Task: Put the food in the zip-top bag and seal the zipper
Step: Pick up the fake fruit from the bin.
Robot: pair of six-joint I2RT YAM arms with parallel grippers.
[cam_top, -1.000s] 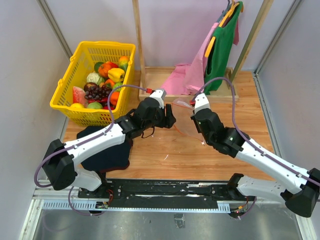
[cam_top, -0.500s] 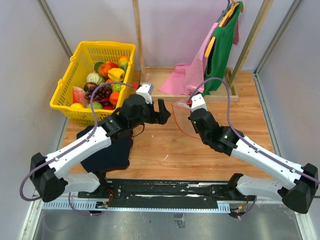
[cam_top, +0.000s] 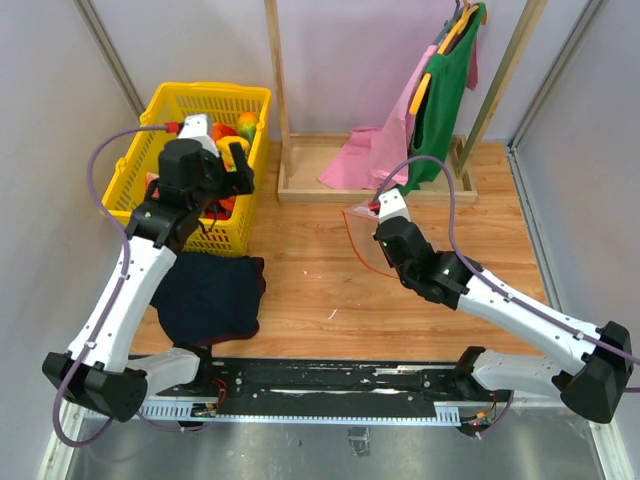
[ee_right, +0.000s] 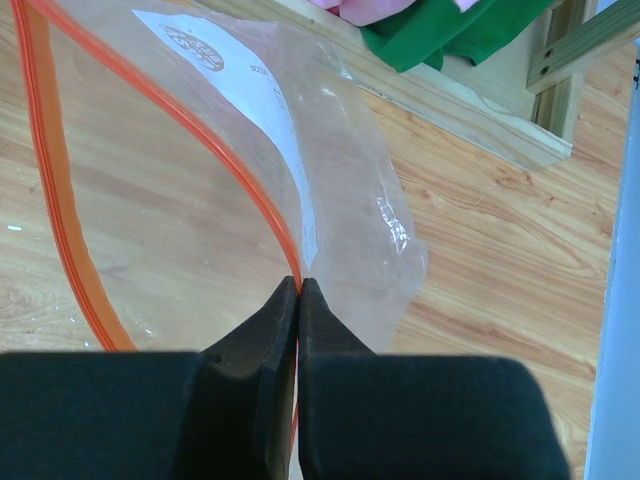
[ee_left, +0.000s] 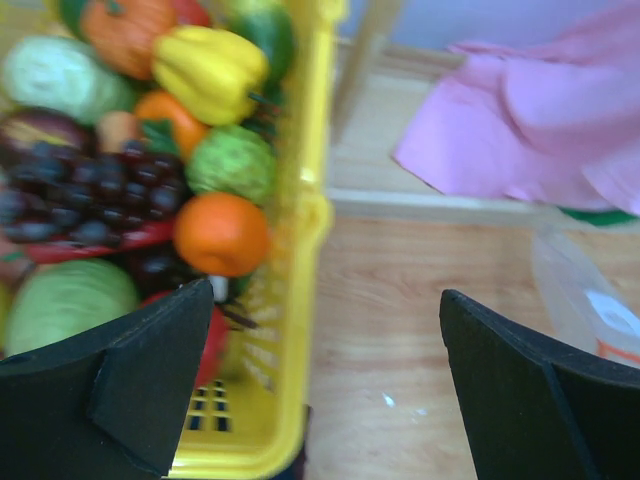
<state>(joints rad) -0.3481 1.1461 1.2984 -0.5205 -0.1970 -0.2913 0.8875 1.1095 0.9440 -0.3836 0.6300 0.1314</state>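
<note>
The food (cam_top: 215,140) lies heaped in a yellow basket (cam_top: 140,215) at the back left. The left wrist view shows an orange (ee_left: 222,232), a yellow pepper (ee_left: 208,70), purple grapes (ee_left: 100,190) and a pale cabbage (ee_left: 60,75). My left gripper (cam_top: 232,172) hangs open over the basket's right rim (ee_left: 315,200), and nothing lies between its jaws (ee_left: 327,300). My right gripper (cam_top: 380,225) is shut on the zipper (ee_right: 200,130) of the clear zip-top bag (cam_top: 365,240), pinching the orange strip at the fingertips (ee_right: 299,282). The bag's mouth gapes open. No slider tab shows.
A wooden rack (cam_top: 300,185) stands at the back with a pink cloth (cam_top: 365,155) and a green shirt (cam_top: 440,95) hanging from it. A dark cloth (cam_top: 210,295) lies on the table in front of the basket.
My left arm has swung from the middle of the table left and back to the basket, and its jaws have spread wide. The right gripper has kept hold of the bag, shifting slightly.
</note>
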